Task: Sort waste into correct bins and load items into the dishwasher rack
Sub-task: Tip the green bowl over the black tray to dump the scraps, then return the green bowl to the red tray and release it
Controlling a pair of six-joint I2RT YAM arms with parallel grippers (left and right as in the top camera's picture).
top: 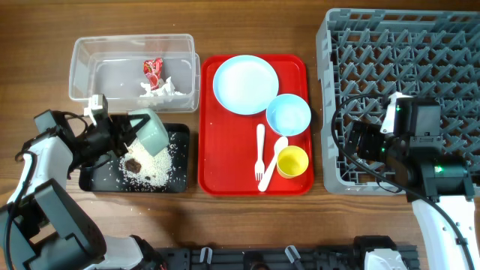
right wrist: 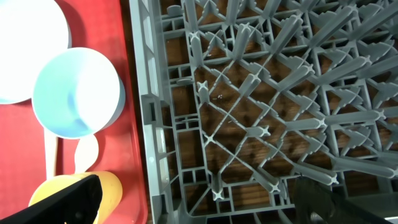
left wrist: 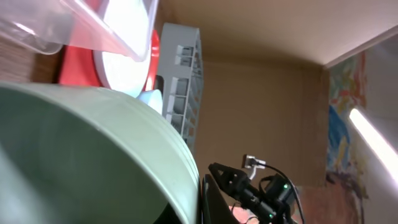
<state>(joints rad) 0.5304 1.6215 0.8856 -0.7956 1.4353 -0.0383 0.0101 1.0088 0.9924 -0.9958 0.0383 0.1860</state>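
Note:
My left gripper (top: 133, 129) is shut on the pale green bowl (top: 152, 130) and holds it tilted over the black tray (top: 178, 136). White rice-like crumbs with brown bits (top: 146, 163) lie in that tray. The bowl fills the lower left of the left wrist view (left wrist: 81, 155). The clear tub (top: 82, 71) holds a red wrapper (top: 154, 69) and white tissue (top: 159, 88). The blue plate (top: 245, 84), blue bowl (top: 288, 115), yellow cup (top: 292, 162), fork (top: 259, 154) and spoon (top: 272, 161) sit on the red tray. My right gripper (top: 358, 140) is open and empty over the grey rack's (top: 450, 45) left edge.
The red serving tray (top: 292, 66) lies between the bins and the rack. In the right wrist view the rack's pegs (right wrist: 261, 93) fill the frame, with the blue bowl (right wrist: 78, 93) and yellow cup (right wrist: 109, 186) at left. Bare wooden table lies in front.

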